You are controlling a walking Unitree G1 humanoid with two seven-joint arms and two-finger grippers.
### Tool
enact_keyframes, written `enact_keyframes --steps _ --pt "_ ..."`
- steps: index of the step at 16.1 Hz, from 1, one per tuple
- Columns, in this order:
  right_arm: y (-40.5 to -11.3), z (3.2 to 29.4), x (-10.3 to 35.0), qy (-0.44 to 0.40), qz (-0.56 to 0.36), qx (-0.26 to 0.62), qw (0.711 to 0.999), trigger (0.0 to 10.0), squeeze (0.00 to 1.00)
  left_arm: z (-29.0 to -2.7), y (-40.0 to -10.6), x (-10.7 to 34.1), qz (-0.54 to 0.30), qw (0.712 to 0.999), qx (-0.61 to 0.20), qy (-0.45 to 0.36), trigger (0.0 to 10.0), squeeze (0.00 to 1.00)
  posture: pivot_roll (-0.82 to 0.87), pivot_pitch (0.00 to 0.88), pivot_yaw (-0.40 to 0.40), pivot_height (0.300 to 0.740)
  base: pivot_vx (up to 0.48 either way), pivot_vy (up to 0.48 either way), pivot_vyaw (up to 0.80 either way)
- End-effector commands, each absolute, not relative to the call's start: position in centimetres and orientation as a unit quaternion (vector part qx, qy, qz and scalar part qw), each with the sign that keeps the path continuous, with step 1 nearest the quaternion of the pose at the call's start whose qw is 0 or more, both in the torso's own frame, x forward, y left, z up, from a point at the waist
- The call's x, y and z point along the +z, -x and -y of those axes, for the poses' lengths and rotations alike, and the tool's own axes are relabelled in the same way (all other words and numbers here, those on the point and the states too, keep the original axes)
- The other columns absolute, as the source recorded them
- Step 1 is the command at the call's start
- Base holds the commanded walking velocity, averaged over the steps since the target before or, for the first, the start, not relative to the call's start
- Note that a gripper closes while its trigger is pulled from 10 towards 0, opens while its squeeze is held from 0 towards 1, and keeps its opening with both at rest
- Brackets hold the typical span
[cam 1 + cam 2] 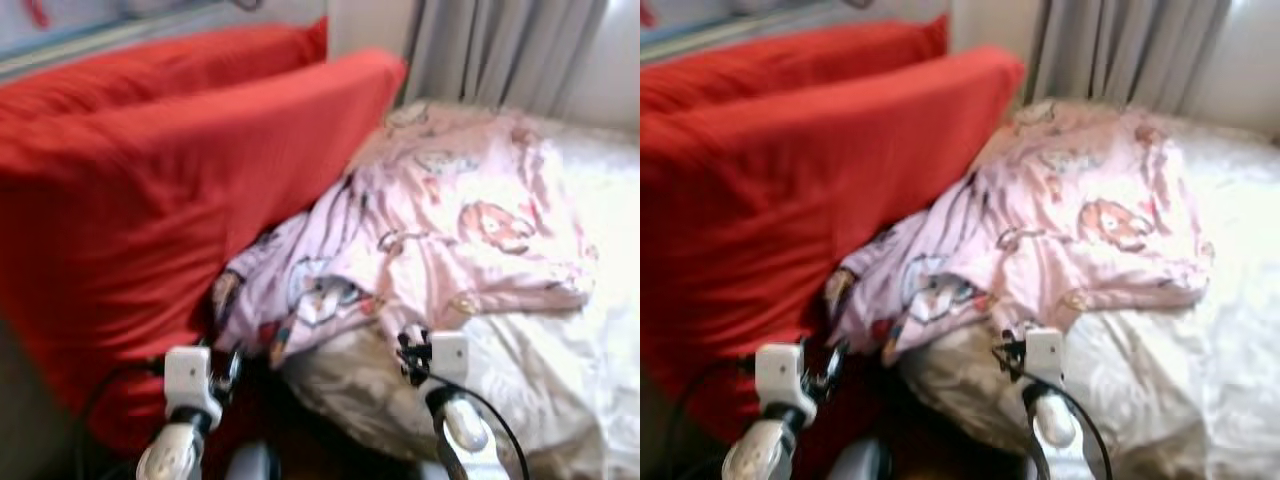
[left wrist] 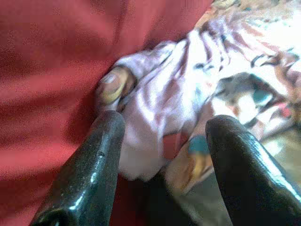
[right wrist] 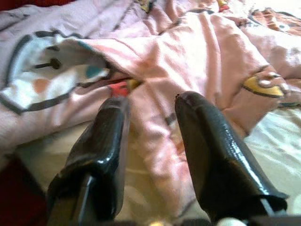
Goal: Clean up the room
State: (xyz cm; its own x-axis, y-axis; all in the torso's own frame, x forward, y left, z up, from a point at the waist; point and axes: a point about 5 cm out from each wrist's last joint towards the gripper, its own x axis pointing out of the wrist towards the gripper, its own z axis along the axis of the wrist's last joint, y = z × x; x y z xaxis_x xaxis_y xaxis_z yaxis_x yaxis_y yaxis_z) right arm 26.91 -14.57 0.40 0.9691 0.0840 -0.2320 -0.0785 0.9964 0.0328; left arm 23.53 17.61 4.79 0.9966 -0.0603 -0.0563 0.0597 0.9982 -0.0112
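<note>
A crumpled pink blanket (image 1: pixel 450 215) with cartoon prints lies across the bed, its lower edge bunched against a big red cushion (image 1: pixel 150 210). My left gripper (image 1: pixel 225 365) is low at the blanket's near left corner, beside the cushion. In the left wrist view this gripper (image 2: pixel 162 125) is open, with the blanket's edge (image 2: pixel 155 103) just beyond its fingertips. My right gripper (image 1: pixel 410 350) is at the blanket's front hem. In the right wrist view it (image 3: pixel 153 101) is open, with a fold of pink blanket (image 3: pixel 155 127) lying between the fingers.
A second red cushion (image 1: pixel 170 60) leans behind the first, against the wall. A cream sheet (image 1: pixel 560 370) covers the bed on the right and under the blanket. Grey curtains (image 1: pixel 500 45) hang at the back. Dark floor shows between my arms.
</note>
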Motion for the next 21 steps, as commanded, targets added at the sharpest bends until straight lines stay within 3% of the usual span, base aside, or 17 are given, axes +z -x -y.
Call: enact_keyframes --steps 1,5,10,11,12,21 --pt "-26.9 15.0 0.3 -0.009 -0.125 0.038 0.991 10.0 0.0 -17.1 -23.4 4.7 -0.031 0.999 -0.036 0.011 10.0 0.0 0.11 0.0 0.001 0.593 0.334 0.0 0.0" --pt "-26.9 14.9 -0.2 -0.01 -0.143 0.05 0.988 10.0 0.0 -17.1 -23.5 4.8 -0.029 0.999 -0.036 0.011 10.0 0.0 0.11 0.0 0.002 0.593 0.329 0.0 0.0" --pt "-27.3 14.5 -1.2 0.01 -0.202 0.078 0.976 10.0 0.03 -16.7 -24.3 5.8 -0.012 0.999 -0.043 0.018 10.0 0.0 0.13 0.0 0.006 0.593 0.0 0.0 0.0" --pt "-27.6 14.2 -1.2 0.011 -0.211 0.088 0.973 10.0 0.6 -16.8 -24.5 6.1 -0.008 0.999 -0.046 0.014 10.0 0.0 0.13 0.0 0.007 0.593 0.0 0.0 0.0" --pt "-27.7 14.0 -1.1 0.012 -0.214 0.094 0.972 10.0 1.0 -16.8 -24.7 6.1 -0.008 0.999 -0.049 0.012 10.0 0.0 0.13 0.0 0.007 0.593 0.0 0.0 0.0" --pt "-29.5 13.3 -0.4 0.034 -0.24 0.089 0.966 10.0 1.0 -17.7 -24.5 6.7 -0.005 0.999 -0.052 -0.016 10.0 0.0 0.17 0.0 0.02 0.593 0.0 0.0 0.0"
